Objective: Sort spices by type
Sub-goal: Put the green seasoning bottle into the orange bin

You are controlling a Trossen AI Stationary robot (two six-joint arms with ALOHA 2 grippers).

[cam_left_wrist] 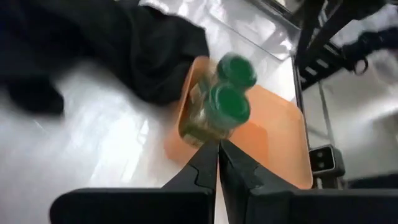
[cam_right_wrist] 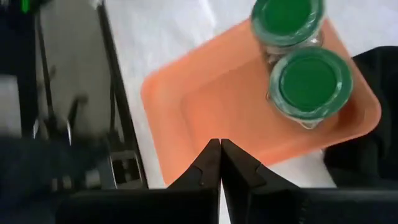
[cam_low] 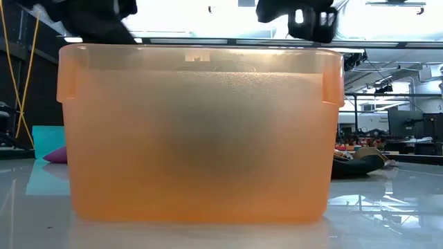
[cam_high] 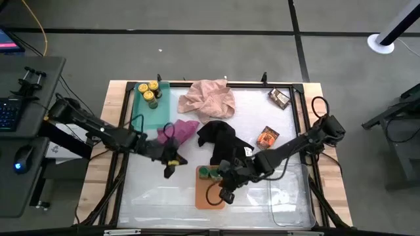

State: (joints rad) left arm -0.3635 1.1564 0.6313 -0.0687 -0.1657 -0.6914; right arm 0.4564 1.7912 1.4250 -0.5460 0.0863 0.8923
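Note:
Two green-lidded jars [cam_right_wrist: 308, 81] [cam_right_wrist: 287, 18] stand side by side on their bases at the far end of the orange tray [cam_high: 211, 190]; the left wrist view shows them too [cam_left_wrist: 229, 102]. Yellow-lidded jars [cam_high: 148, 87] stand in the green tray [cam_high: 149, 111] at the far left. Two orange-brown packets [cam_high: 267, 137] [cam_high: 279, 98] lie flat on the table at the right. My right gripper [cam_right_wrist: 220, 149] hovers shut over the orange tray, near side of the jars. My left gripper [cam_left_wrist: 217, 155] is shut above the table, left of that tray.
A pink cloth [cam_high: 209, 97], a magenta cloth [cam_high: 182, 130] and a black cloth [cam_high: 220, 141] lie mid-table, the black one reaching the orange tray's far edge. A clear tray [cam_high: 289, 190] sits right of it. In the low view the orange tray [cam_low: 201, 138] fills the picture.

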